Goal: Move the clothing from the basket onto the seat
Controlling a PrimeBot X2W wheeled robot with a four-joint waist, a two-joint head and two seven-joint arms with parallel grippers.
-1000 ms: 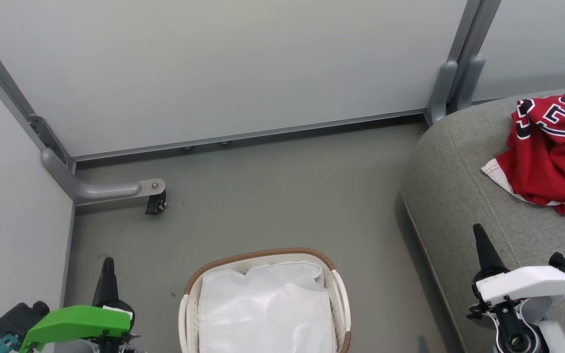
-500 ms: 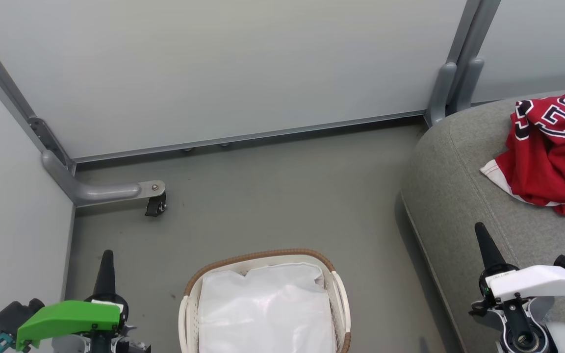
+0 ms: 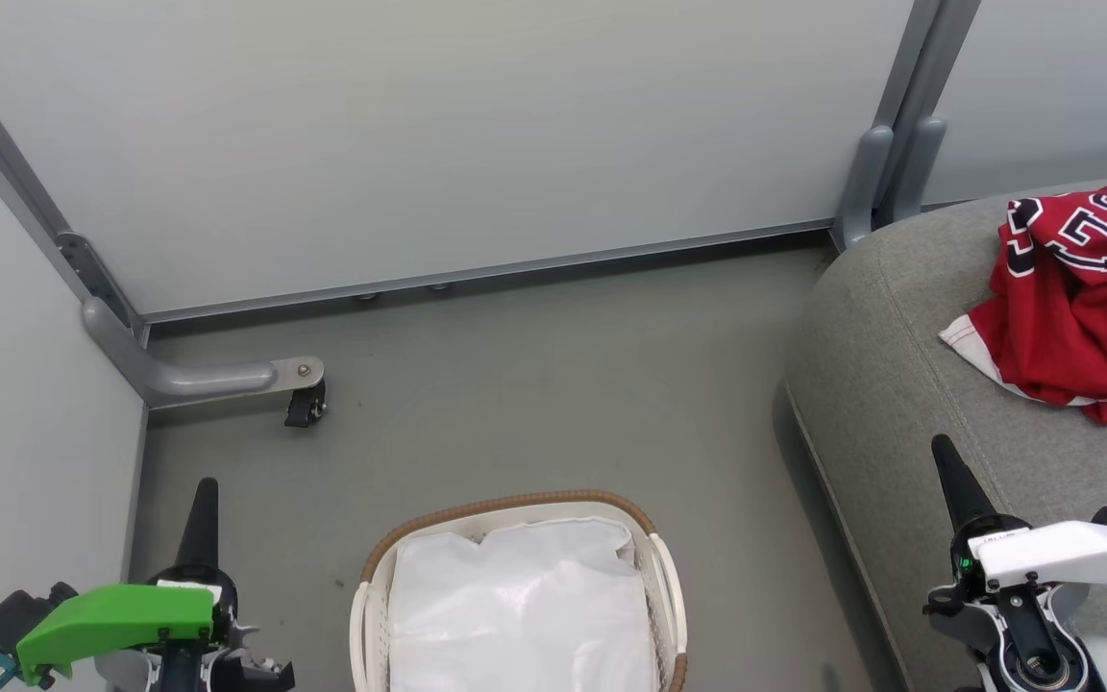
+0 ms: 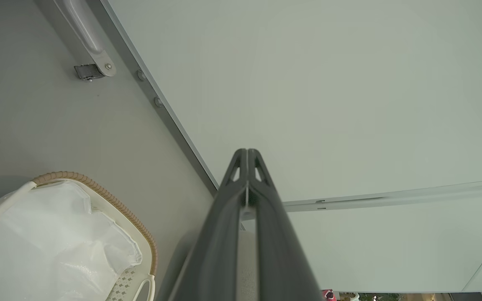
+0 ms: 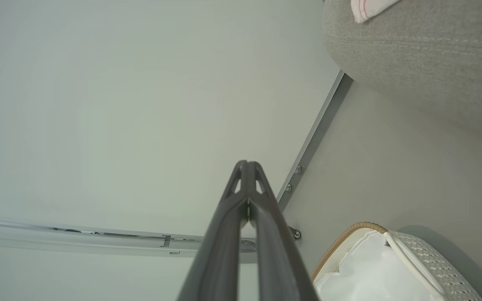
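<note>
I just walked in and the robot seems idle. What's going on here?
The red clothing lies crumpled on the grey seat. The basket on the floor shows its white liner and nothing red. The left gripper and right gripper hang low to either side of the basket, jaws shut and empty. The move looks done.

woven-rimmed plastic basket (image 3: 661, 567), coarse cloth seat (image 3: 899, 384), matt floor (image 3: 534, 384)
</note>
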